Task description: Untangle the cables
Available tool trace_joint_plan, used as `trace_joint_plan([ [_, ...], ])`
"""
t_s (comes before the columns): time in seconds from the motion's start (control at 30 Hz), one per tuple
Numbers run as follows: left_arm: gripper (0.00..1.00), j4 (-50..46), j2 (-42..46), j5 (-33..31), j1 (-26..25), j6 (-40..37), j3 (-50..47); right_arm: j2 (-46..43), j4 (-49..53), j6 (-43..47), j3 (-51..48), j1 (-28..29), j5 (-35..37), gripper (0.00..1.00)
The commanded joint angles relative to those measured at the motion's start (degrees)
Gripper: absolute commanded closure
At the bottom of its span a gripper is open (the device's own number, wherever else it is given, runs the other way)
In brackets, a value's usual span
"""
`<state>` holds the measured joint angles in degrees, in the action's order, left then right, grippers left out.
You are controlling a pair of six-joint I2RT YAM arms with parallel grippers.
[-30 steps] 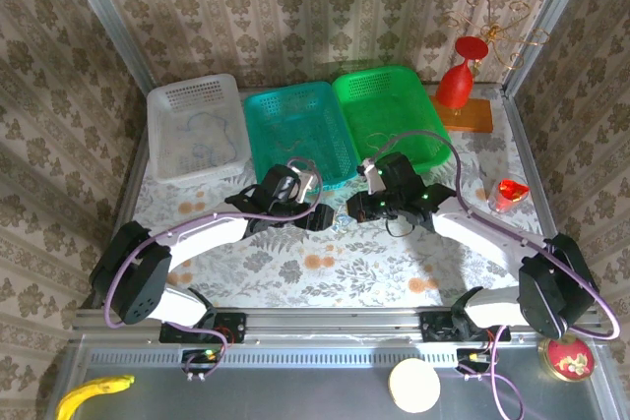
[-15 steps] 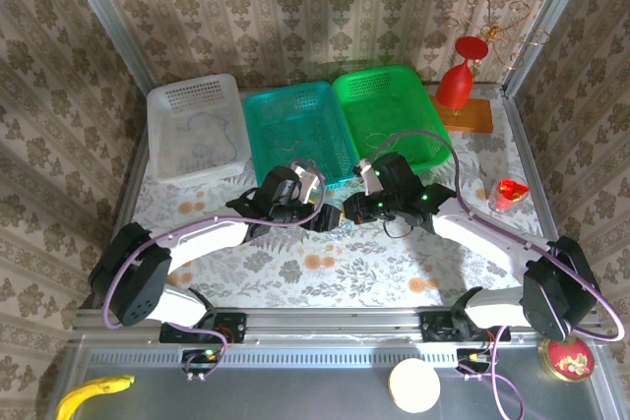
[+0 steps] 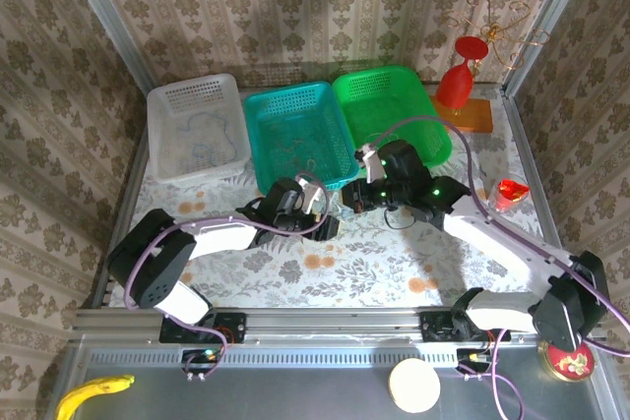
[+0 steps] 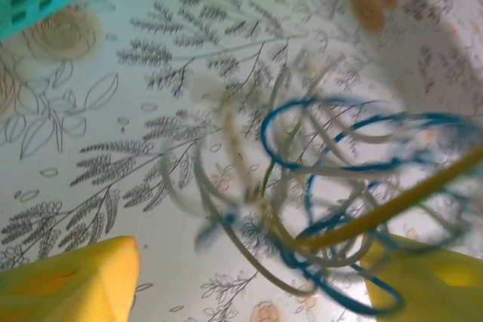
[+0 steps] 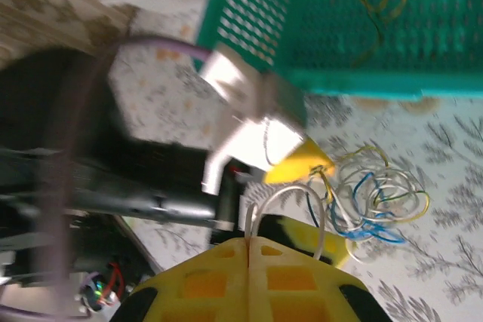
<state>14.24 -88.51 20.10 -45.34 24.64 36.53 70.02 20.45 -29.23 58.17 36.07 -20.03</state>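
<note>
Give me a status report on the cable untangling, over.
Right gripper shut on a cream cable loop. Left gripper open, fingers astride the cables. Teal basket close beside the tangle.

Both arms, the left arm [image 3: 212,235] at lower left and the right arm [image 3: 502,241] at lower right of the top view, have white links, black joints and a trailing lilac cord [image 3: 418,121]. Green lights [image 3: 434,191] dot the right wrist. The left claw [image 4: 249,277] and right claw [image 5: 249,243] have blocky yellow fingers [image 5: 219,284]; a silvery-white mount [image 5: 249,111] backs the left one.
</note>
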Motion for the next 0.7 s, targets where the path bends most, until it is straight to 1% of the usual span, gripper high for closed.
trace_joint_plan([
  [0.0,0.27,4.4,-1.07,1.35,0.04,0.52,-1.17,-2.57,-0.32,-2.11,2.89,0.27,-2.13,1.0],
  [0.1,0.32,5.66,-1.6,1.76,0.32,0.94,-2.05,-3.48,-0.96,-3.24,4.32,0.31,-2.97,1.0],
  [0.3,0.31,6.85,1.07,1.88,0.67,1.38,-4.21,-3.75,-0.98,-3.81,6.16,0.31,-2.92,1.0],
  [0.67,0.15,2.76,14.84,2.31,1.85,0.45,-11.13,-3.18,-1.22,-3.66,3.88,0.31,-1.5,1.0],
])
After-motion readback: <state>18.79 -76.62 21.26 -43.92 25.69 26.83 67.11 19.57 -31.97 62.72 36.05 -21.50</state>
